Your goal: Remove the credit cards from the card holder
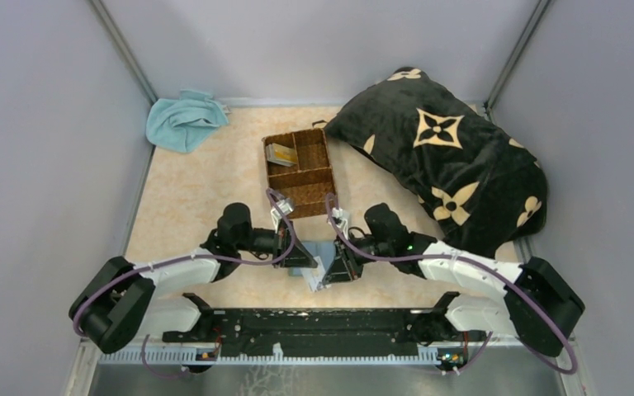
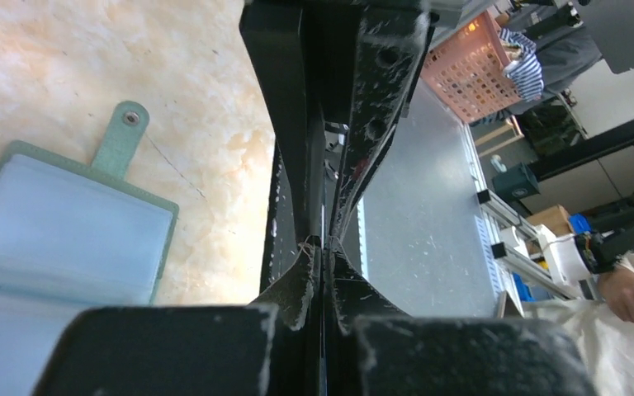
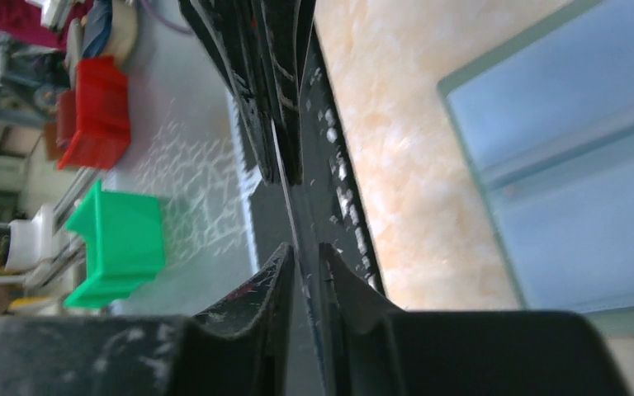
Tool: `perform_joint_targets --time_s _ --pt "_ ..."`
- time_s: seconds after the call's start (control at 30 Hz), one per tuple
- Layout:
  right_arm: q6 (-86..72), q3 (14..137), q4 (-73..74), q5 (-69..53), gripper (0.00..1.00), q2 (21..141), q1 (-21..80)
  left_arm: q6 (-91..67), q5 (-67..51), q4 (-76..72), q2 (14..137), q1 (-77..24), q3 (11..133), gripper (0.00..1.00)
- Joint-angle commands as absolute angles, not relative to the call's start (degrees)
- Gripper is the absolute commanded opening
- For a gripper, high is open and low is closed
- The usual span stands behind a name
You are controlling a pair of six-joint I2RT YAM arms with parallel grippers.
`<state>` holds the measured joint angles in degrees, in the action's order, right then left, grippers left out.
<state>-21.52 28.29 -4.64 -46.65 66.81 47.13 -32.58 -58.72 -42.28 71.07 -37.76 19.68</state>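
The card holder [image 1: 317, 262] lies open and flat on the bench [image 1: 206, 190], pale blue pockets up. It is close to the near edge and right between my left arm [image 1: 180, 269] and right arm [image 1: 462, 268], so both sets of jaws are about equally near it. From the left wrist camera it sits just to the side of the left jaws, its snap tab [image 2: 124, 130] pointing away from the pockets. From the right wrist camera its blue face lies beside the right jaws on the opposite side. Neither pair is on the holder itself. The arms hide most of it from above, so I can't read its long axis with any confidence. The left jaws are closed tight, tips together; I can't tell whether a card edge is pinched there. The right jaws stand a sliver apart with a thin dark sheet [image 3: 291, 206] edge-on in the gap, which I take for one of the credit cards. I can't tell whether they grip it. Just beyond the holder sits the wicker basket [image 1: 309, 198], with a tan card [image 1: 281, 154] in its far-left compartment. I judge the coming carry runs straight away from me.
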Motion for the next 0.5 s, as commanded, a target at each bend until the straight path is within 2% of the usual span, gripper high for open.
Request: perform_joint_targets --time_s 0.0,0.1,0.2,0.47 --pt "-22.0 30.1 -10.1 -38.3 0.29 59.3 46.6 -32.0 -52.0 -42.9 66.9 -38.0 18.7 0.0" --pt "-24.7 29.2 -11.2 -32.2 0.43 55.2 44.3 -32.9 -44.8 -40.4 64.2 -37.0 18.5 0.0" --pt "-28.1 26.6 -15.4 -30.3 0.51 52.3 41.2 -38.0 -40.0 -46.4 62.8 -36.0 15.7 0.0" --pt "-35.3 21.9 -29.8 -30.7 0.53 52.4 40.1 -53.8 -29.3 -80.7 65.4 -36.0 5.1 0.0"
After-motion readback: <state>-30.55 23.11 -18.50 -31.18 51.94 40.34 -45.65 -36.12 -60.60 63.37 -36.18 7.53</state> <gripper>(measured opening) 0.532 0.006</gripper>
